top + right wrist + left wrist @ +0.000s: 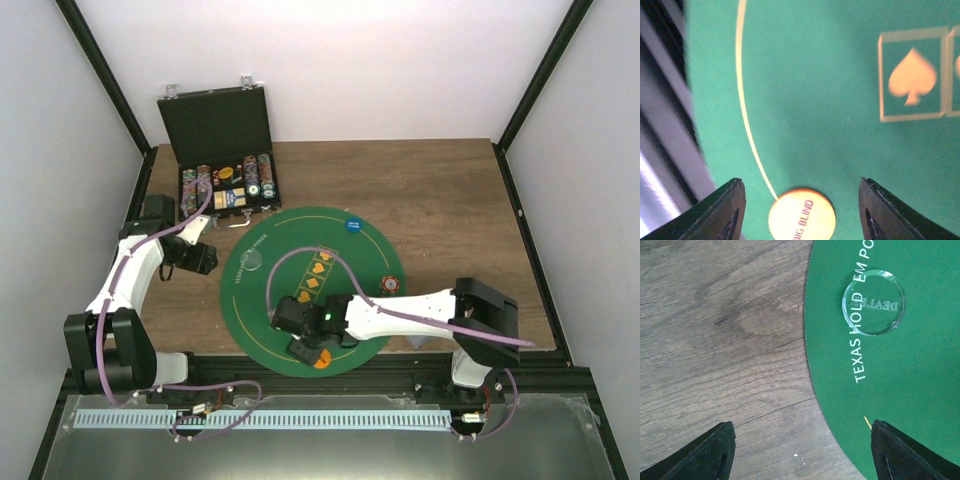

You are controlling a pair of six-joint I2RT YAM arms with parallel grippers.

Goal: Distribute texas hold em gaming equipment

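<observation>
Dealer button (873, 302), big-blind disc (801, 217), blue disc (352, 225) and red-and-white chip (390, 285) lie on the mat (300, 228), most chips (262, 175) wait in the case (215, 120); left fingers (705, 455) and right fingers (722, 215) are spread, empty.

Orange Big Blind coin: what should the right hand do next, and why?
Probably lift straight up: the right gripper is open, and the orange disc lies flat on the green mat between its fingers, apparently unheld.
</observation>
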